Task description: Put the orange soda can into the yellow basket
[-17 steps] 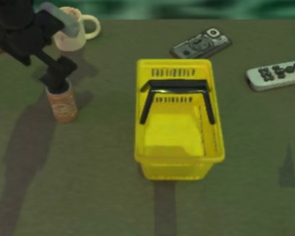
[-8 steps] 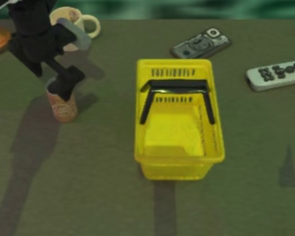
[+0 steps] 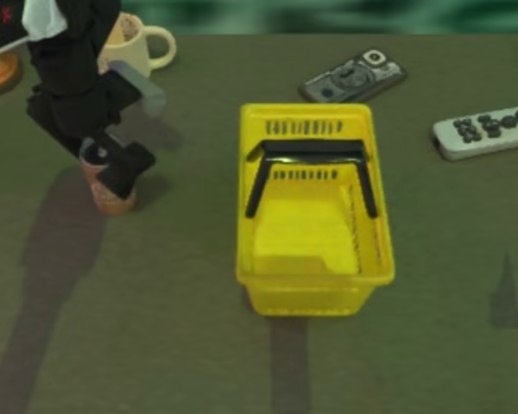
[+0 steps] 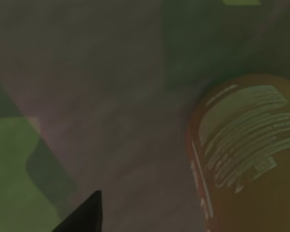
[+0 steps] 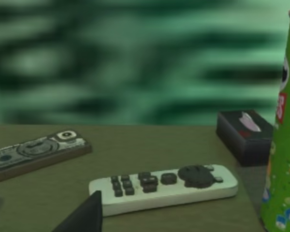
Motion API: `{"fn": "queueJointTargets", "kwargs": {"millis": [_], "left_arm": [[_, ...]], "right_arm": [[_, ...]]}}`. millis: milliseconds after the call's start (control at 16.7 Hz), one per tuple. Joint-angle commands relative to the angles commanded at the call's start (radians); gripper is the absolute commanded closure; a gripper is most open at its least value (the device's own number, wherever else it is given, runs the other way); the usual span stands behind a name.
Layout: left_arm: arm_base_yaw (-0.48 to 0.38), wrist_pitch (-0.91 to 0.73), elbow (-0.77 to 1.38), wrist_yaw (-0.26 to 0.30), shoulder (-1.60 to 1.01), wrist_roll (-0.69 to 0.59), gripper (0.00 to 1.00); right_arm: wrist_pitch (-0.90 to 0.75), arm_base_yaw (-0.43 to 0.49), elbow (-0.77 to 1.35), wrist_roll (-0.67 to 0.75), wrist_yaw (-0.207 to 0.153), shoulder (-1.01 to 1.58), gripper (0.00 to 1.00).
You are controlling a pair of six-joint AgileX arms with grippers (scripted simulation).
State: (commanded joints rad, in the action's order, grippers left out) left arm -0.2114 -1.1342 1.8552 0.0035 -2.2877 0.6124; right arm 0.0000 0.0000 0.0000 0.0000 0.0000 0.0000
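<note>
Clearly little is done: the left gripper [image 3: 112,164] sits over the orange soda can [image 3: 108,194] standing at the frame's upper left, its grip unreadable, the yellow basket [image 3: 375,259] at centre awaiting it.

orange soda can [image 3: 109,191] top hidden under left gripper [image 3: 112,164], cream mug [image 3: 136,47] partly covered

Can [image 3: 106,191] left of basket [image 3: 314,285], seemingly upright.

The left arm is reaching down over the far-left part of the surface, its claw [image 3: 112,164] pointing downward. The right arm is sitting out of the top view.
</note>
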Motion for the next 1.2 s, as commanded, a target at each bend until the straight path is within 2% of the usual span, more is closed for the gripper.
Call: {"fn": "queueJointTargets", "kwargs": {"millis": [300,1080,1200], "left_arm": [[0.0,0.018,-0.017,0.0,-0.005,0.0,0.0],[0.0,0.018,-0.017,0.0,-0.005,0.0,0.98],[0.0,0.018,-0.017,0.0,-0.005,0.0,1.0]], "right_arm": [[0.0,0.0,0.0,0.0,0.0,0.0,0.0],[0.0,0.0,0.0,0.0,0.0,0.0,0.0],[0.0,0.0,0.0,0.0,0.0,0.0,0.0]]}}
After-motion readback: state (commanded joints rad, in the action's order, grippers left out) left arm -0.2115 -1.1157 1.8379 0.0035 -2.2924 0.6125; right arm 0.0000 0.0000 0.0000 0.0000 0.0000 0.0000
